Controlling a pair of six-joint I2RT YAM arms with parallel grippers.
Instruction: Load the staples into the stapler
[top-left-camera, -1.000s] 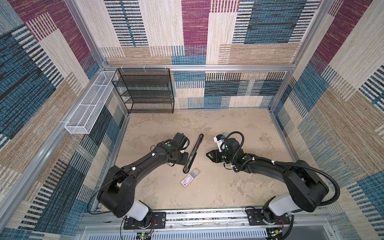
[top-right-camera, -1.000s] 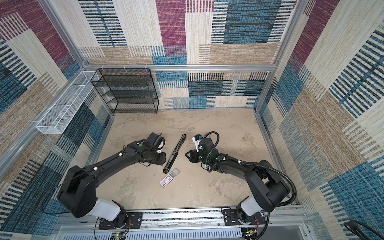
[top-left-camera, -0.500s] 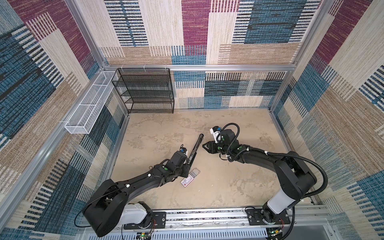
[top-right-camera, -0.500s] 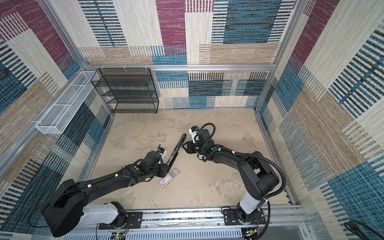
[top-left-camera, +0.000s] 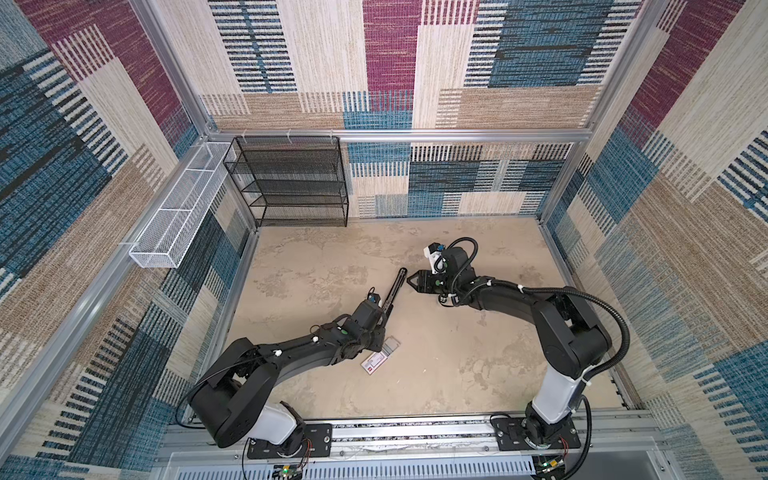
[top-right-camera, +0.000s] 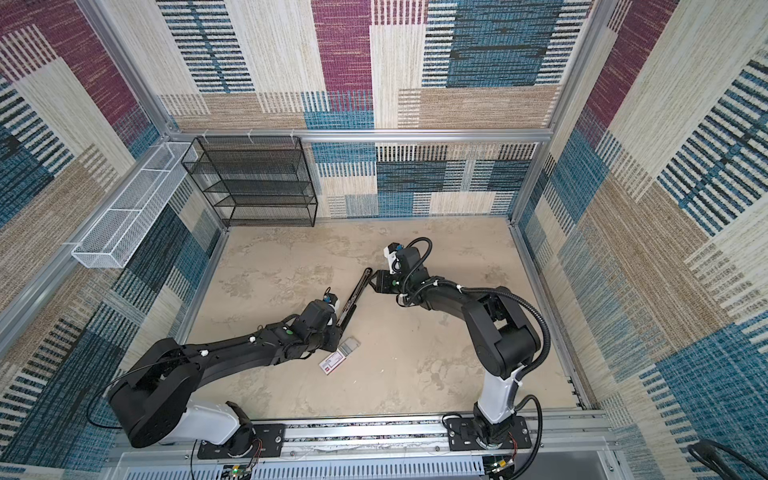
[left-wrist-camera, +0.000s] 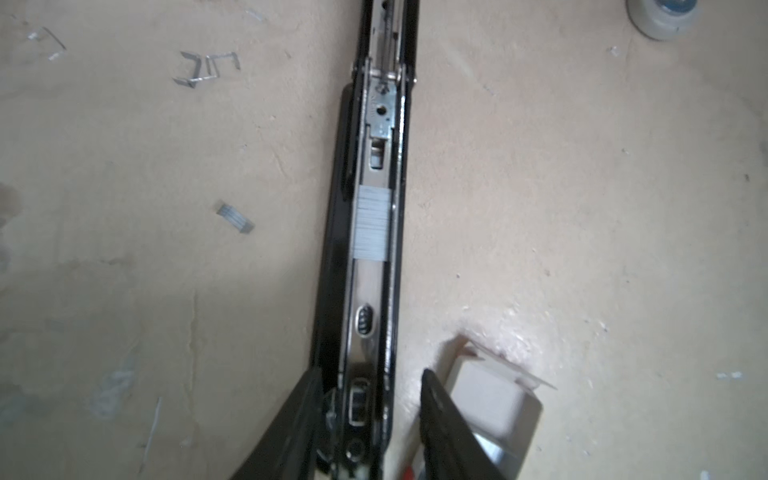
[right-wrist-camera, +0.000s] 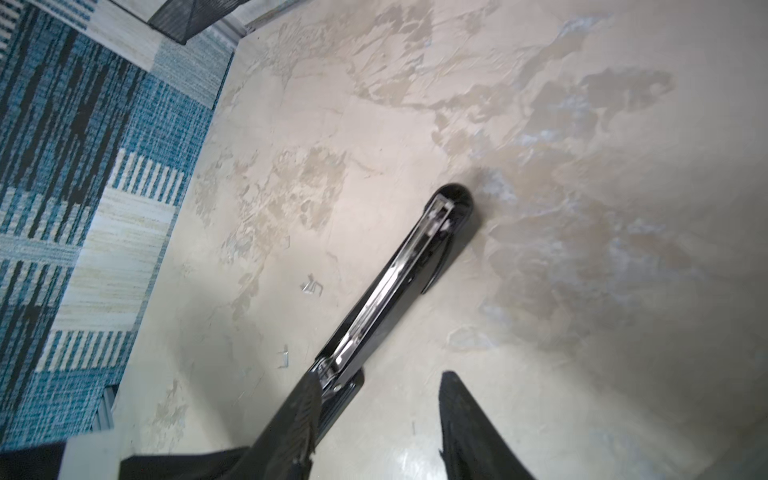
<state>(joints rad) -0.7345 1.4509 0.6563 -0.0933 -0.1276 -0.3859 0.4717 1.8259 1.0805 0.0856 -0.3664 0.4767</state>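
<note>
**Staple strip in the stapler channel, both grippers open**

The stapler (top-left-camera: 395, 286) lies opened flat on the worktop (top-left-camera: 457, 374), approx mid-floor in both top views. In the left wrist view we see its metal channel w/ a short grey staple strip (left-wrist-camera: 371, 224) lying flat in it, btwn the hinge and the front end.

The staple box (top-left-camera: 375, 362), white w/ a red mark, sits just beside the stapler's near end. Its inner tray (top-left-camera: 390, 344) is slid part-way out. The contents look grey, but they're too small for us to tell more.

The left gripper (left-wrist-camera: 370, 372) has its jaws part open and straddles the stapler's front end. One finger is at the base's edge, the other has a gap to it and is next to the box. It holds nothing. The strip lies further up the channel, beyond the fingertips.

The right gripper (right-wrist-camera: 379, 374) has its jaws part open and grips nothing. One finger (right-wrist-camera: 307, 407) overlaps the hinge area, and we can't tell if it touches. The other is over bare worktop.

Loose staples (left-wrist-camera: 235, 216) lie beside the stapler.
</note>
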